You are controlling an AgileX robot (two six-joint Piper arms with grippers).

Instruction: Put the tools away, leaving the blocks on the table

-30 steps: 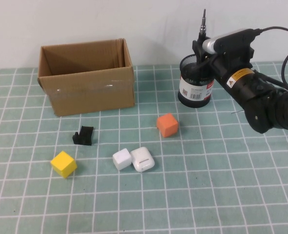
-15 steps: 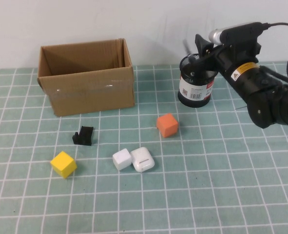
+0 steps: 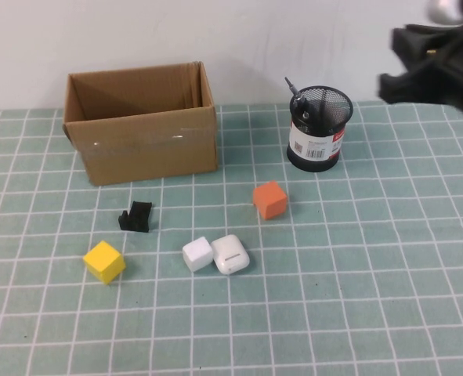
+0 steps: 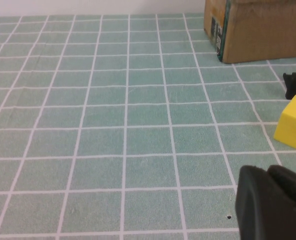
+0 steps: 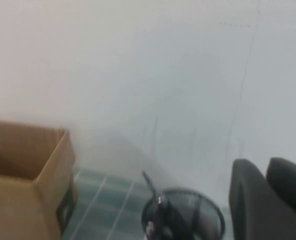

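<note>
The tools stand in a black mesh cup [image 3: 319, 125] behind the blocks, and a screwdriver's metal tip [image 3: 291, 84] pokes out over the cup's left rim. On the table [image 3: 372, 274] lie an orange block [image 3: 270, 200], a yellow block [image 3: 104, 261] and a white block [image 3: 197, 254]. The right arm [image 3: 439, 66] is a blur high at the far right, clear of the cup. Its right gripper [image 5: 263, 167] is shut and empty, looking mostly at the wall. My left gripper [image 4: 267, 172] is shut and empty, low over the tiles near the yellow block [image 4: 294, 122].
An open cardboard box [image 3: 141, 129] stands at the back left. A small black bracket piece [image 3: 135, 217] lies in front of it. A white rounded case [image 3: 230, 253] touches the white block.
The right gripper let the screwdriver drop into the mesh cup, then pulled up and away to the right and shut. Blocks and left gripper have not moved.
</note>
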